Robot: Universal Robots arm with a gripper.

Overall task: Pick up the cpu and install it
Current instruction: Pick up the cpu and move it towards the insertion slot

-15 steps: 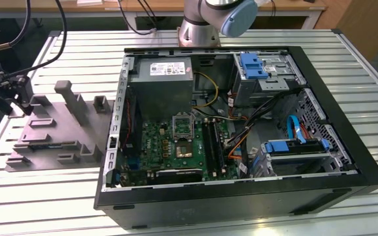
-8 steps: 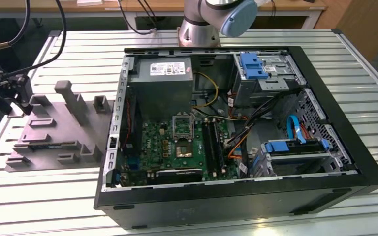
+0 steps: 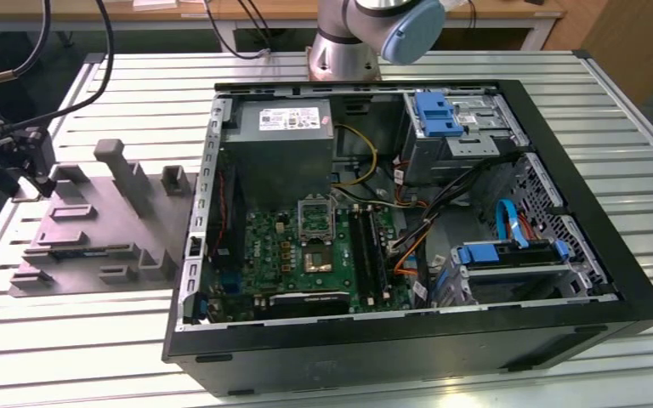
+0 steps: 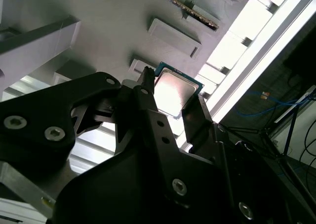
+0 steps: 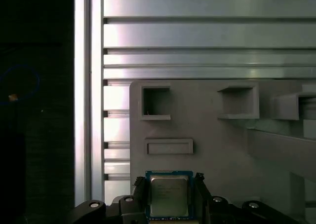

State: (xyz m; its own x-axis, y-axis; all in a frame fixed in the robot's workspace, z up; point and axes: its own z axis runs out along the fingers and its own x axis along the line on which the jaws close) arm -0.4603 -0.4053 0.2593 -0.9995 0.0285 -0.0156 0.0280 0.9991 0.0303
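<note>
Bright glare on cpu [image 4: 174,93], slats [image 4: 237,41] blown out.

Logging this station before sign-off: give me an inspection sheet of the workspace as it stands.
Surface: slatted metal table, carrying a grey tray and an open computer case.
Job's things: cpu over the tray; motherboard socket in the case.
Clutter: a memory stick in the tray.
Grippers: tool shut on the cpu's opposite edges.
Cables: wire bundles inside the case.
Surroundings: wooden desk behind the table.
</note>
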